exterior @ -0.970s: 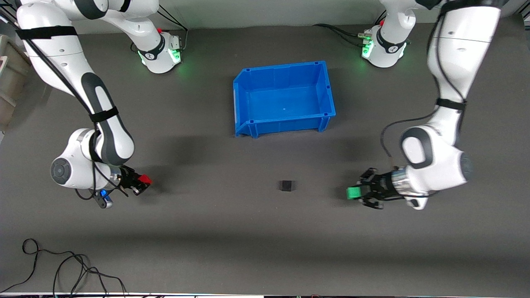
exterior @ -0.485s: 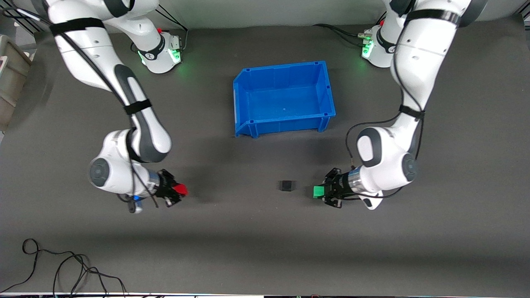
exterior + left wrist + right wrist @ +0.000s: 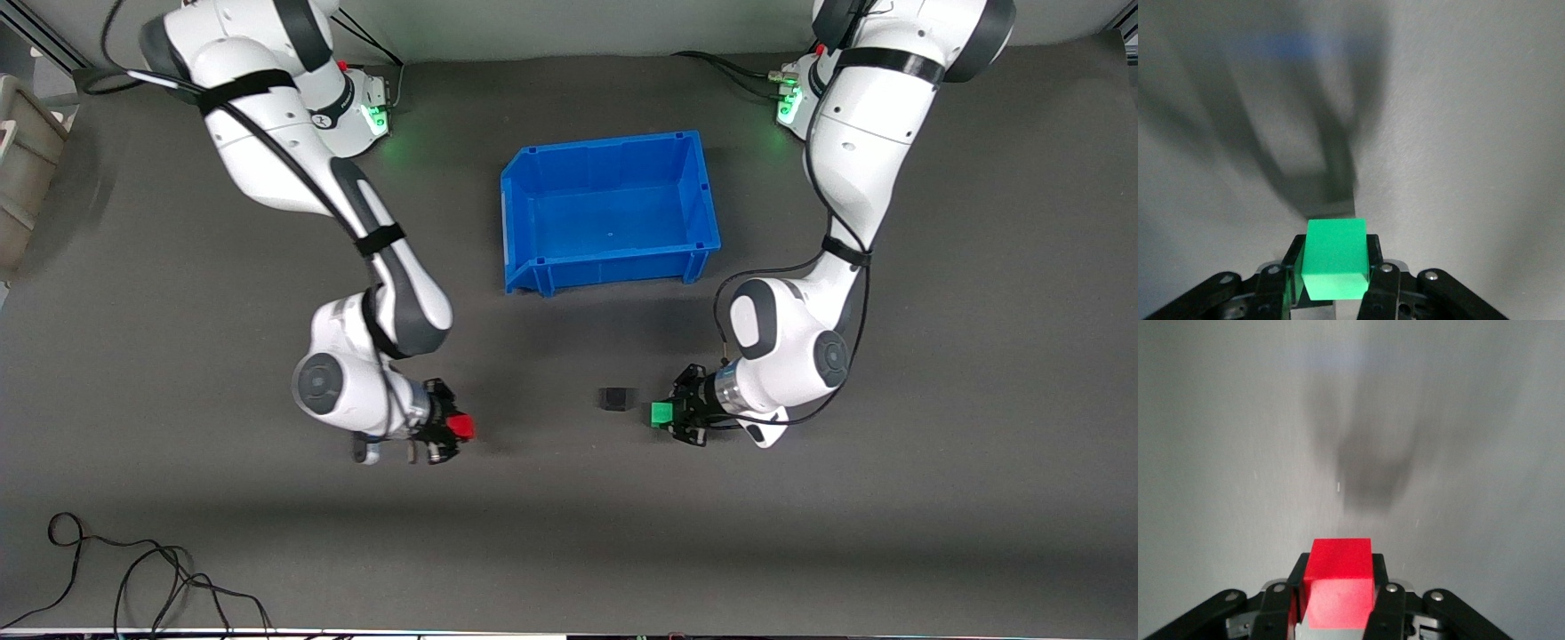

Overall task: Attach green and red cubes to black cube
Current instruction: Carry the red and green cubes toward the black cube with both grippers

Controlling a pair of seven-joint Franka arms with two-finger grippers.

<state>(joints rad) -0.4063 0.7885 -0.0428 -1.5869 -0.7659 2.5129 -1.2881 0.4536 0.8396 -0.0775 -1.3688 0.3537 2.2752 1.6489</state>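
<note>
The black cube [image 3: 615,398] sits on the grey mat, nearer the front camera than the blue bin. My left gripper [image 3: 665,415] is shut on the green cube [image 3: 661,413], held just beside the black cube toward the left arm's end, with a small gap between them. The green cube also shows in the left wrist view [image 3: 1336,259] between the fingers. My right gripper [image 3: 455,429] is shut on the red cube [image 3: 460,428], well apart from the black cube toward the right arm's end. The red cube shows in the right wrist view [image 3: 1339,581]. The black cube shows in neither wrist view.
A blue bin [image 3: 533,173], empty, stands at the middle of the table, farther from the front camera than the cubes. A black cable [image 3: 133,569] lies near the front edge at the right arm's end.
Both arms have moved inward toward the black cube, each carrying its cube. The green cube is now almost at the black cube; the red cube has closed part of the distance.
</note>
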